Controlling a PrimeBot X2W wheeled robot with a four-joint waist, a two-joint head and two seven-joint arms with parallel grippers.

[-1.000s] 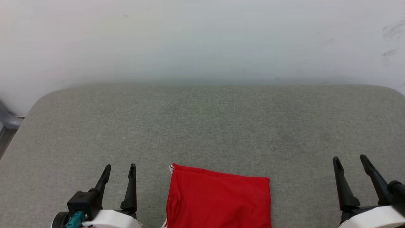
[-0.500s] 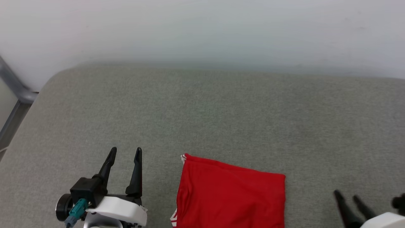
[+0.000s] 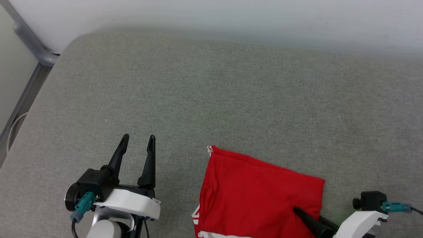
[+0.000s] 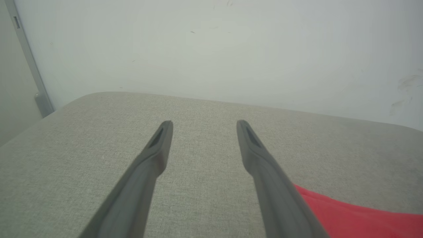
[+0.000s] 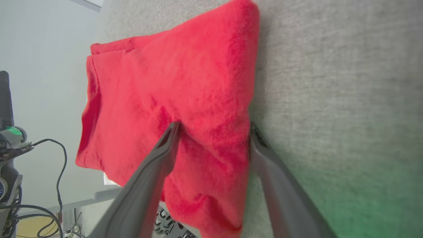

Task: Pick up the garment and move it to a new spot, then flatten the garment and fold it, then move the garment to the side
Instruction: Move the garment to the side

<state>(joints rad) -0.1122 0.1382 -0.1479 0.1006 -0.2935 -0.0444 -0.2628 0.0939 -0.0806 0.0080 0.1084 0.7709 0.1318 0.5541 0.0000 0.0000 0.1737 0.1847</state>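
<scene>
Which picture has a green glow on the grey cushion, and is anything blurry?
Right wrist view: a green glow tints the grey cushion at lower right, and the garment casts a thin shadow beside its edge; left wrist view: the left gripper looks soft near the bottom edge, under even light.

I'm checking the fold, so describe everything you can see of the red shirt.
The red shirt is soft knit cloth, folded into a rough rectangle, plain red side up, lying flat with shallow creases on the grey fabric surface. Striped red-and-white trim peeks out at its far left corner, and white shows along its near left side. The open right gripper straddles its right edge: one finger lies over the cloth, the other beside it.
</scene>
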